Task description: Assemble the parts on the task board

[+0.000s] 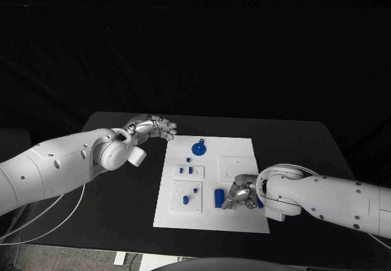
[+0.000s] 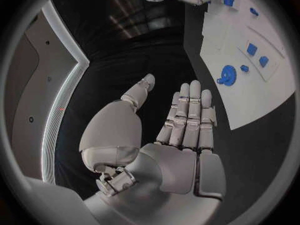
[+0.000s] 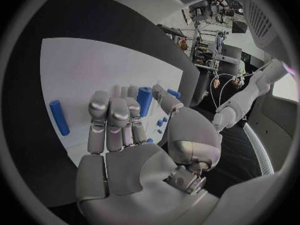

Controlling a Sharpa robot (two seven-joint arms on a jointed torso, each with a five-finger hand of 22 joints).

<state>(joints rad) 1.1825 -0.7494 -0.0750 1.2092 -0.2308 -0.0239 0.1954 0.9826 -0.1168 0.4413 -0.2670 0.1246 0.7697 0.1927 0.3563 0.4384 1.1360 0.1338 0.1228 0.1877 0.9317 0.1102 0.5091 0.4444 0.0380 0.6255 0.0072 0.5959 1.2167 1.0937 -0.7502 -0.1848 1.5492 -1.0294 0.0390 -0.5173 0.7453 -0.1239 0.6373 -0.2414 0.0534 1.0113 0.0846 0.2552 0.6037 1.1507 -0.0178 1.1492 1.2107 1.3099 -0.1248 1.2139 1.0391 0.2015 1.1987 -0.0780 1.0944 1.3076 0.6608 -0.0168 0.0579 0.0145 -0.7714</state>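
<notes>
The white task board (image 1: 244,152) lies mid-table. On it are a blue round disc (image 1: 199,148), small blue blocks (image 1: 185,168) and a blue cylinder (image 1: 218,197). My right hand (image 1: 242,195) hovers low over the board's near part with its fingers curled. In the right wrist view that cylinder (image 3: 144,100) shows between the fingertips and the thumb; I cannot tell whether they grip it. A second blue cylinder (image 3: 59,117) lies loose on the board beside the hand. My left hand (image 1: 151,129) is off the board's far left corner, holding nothing, its fingers (image 2: 187,115) straight.
A raised white plate (image 1: 186,196) on the board's near left carries two small blue pieces. A bare square plate (image 1: 234,165) sits right of centre. Black table (image 1: 302,141) surrounds the board. My left forearm (image 1: 57,166) covers the table's left side.
</notes>
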